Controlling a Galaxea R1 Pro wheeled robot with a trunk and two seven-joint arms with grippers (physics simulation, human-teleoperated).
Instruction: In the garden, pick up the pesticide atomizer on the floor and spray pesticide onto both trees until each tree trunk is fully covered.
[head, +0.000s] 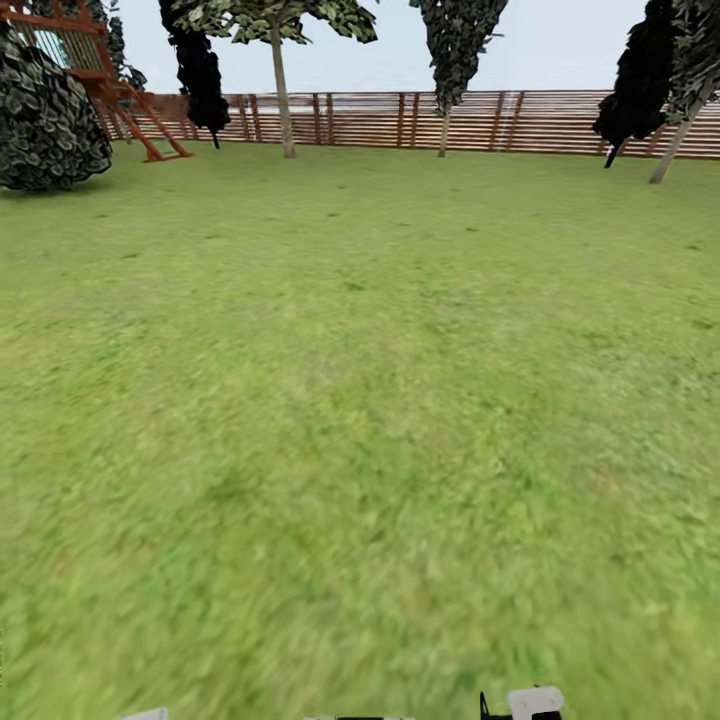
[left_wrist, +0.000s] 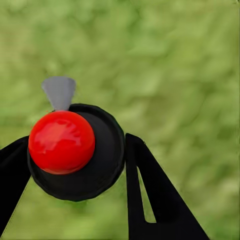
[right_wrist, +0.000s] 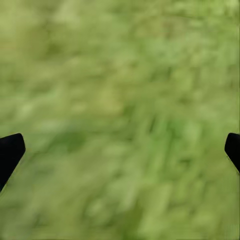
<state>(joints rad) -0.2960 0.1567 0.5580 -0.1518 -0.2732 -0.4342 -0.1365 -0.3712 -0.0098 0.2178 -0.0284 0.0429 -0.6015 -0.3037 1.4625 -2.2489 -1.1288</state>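
Between the black fingers of the left gripper sits the pesticide atomizer, its red knob and grey nozzle showing; the fingers close on its dark body over blurred grass. The right gripper is open and holds nothing. The bottle is round and smooth, so I judge it could twist or slip during travel, leaving the nozzle pointed off target. Only the head view gives the route: two pale-trunked trees stand far off by the wooden fence, well apart from the robot.
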